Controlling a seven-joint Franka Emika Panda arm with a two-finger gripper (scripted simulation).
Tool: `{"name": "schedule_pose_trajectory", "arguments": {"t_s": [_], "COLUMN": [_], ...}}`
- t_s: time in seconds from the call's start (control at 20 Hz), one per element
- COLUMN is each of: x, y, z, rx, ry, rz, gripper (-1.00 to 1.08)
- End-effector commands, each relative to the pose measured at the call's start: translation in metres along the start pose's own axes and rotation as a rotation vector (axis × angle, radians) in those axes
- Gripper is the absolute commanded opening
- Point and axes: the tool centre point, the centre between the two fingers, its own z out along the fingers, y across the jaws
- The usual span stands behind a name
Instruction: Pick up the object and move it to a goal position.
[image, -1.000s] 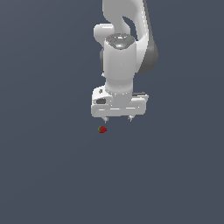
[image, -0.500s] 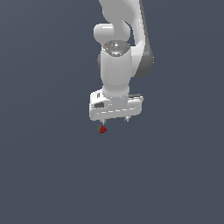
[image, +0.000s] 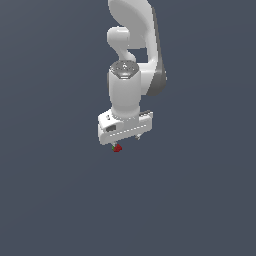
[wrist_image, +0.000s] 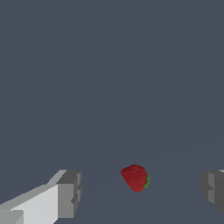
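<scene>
Your gripper (image: 126, 144) has its two fingers spread wide, and nothing is pinched between them. In the wrist view you see the grey fingertips (wrist_image: 69, 192) on both sides of the object (wrist_image: 135, 177), with a clear gap on each side. The object is a small dark red lump with a green bit, lying on the plain grey floor (image: 60, 200). In the exterior view you see it just under the white gripper body, toward the exterior view's left end of it.

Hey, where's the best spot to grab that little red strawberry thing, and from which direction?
Probably across the red body of the strawberry, coming straight down from above. It lies low on the floor between the gripper fingers, its green end sideways, jaws open.
</scene>
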Motion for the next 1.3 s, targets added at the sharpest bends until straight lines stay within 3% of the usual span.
{"name": "schedule_pose_trajectory", "arguments": {"t_s": [0.0,0.85,1.25], "x": [-0.006,-0.052,-0.067], "y": [0.004,0.023,0.027], "z": [0.009,0.068,0.086], "rx": [0.001,0.026,0.041], "ry": [-0.008,-0.051,-0.059], "rz": [-0.062,-0.473,-0.604], "gripper": [1.0,1.0,1.0]}}
